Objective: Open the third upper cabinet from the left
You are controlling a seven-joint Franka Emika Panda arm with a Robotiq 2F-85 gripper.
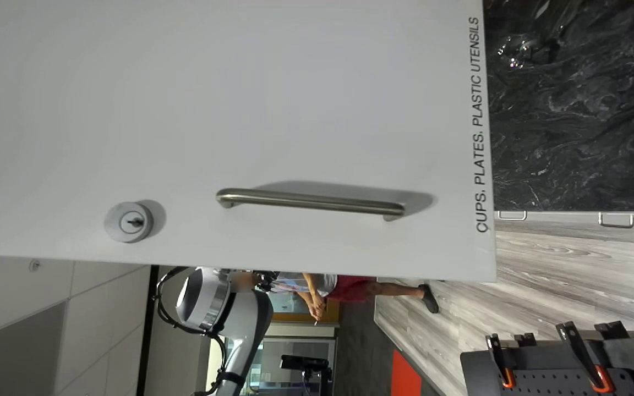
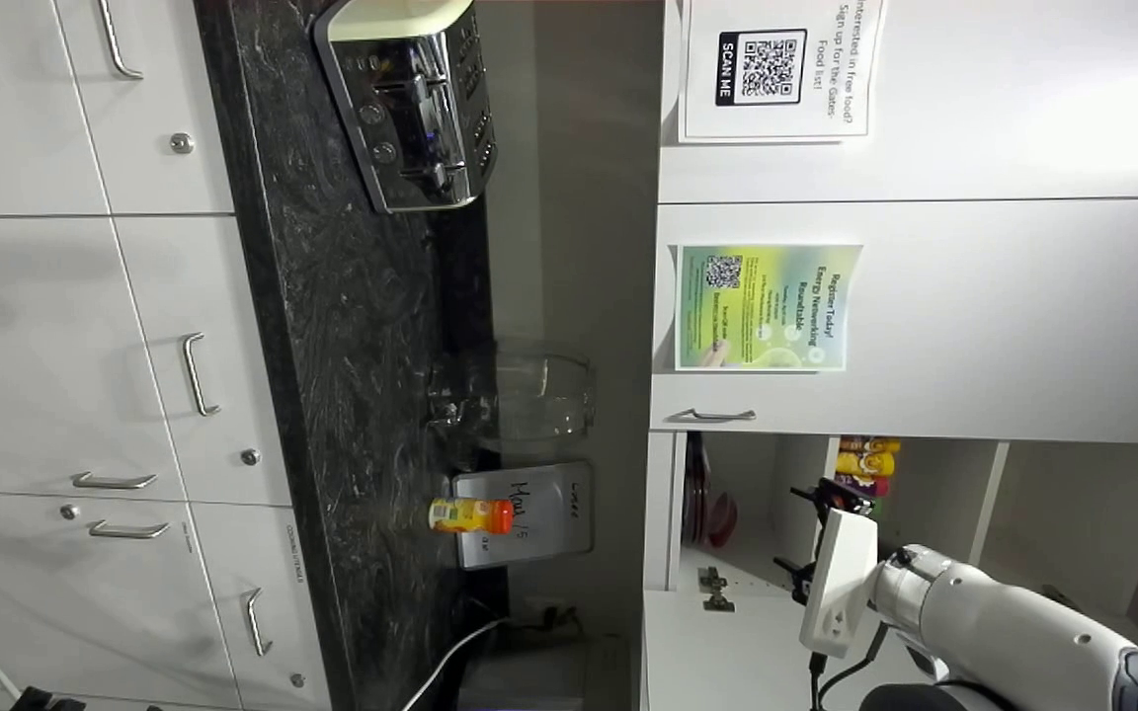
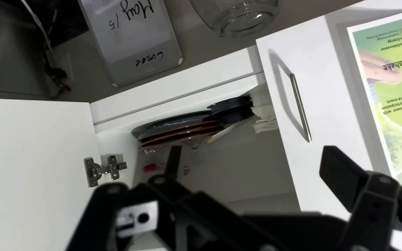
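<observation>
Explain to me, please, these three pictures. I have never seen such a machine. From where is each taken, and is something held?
The machine is a robot arm ending in a two-fingered gripper. Two cameras stand outside it, and their pictures lie sideways. An exterior view shows mostly the white cabinet door. In an exterior view, a toaster and a yellow bottle stand on the dark countertop. The wrist camera looks past the gripper into the open cabinet, with what look like plates. The gripper is open and holds nothing.
</observation>
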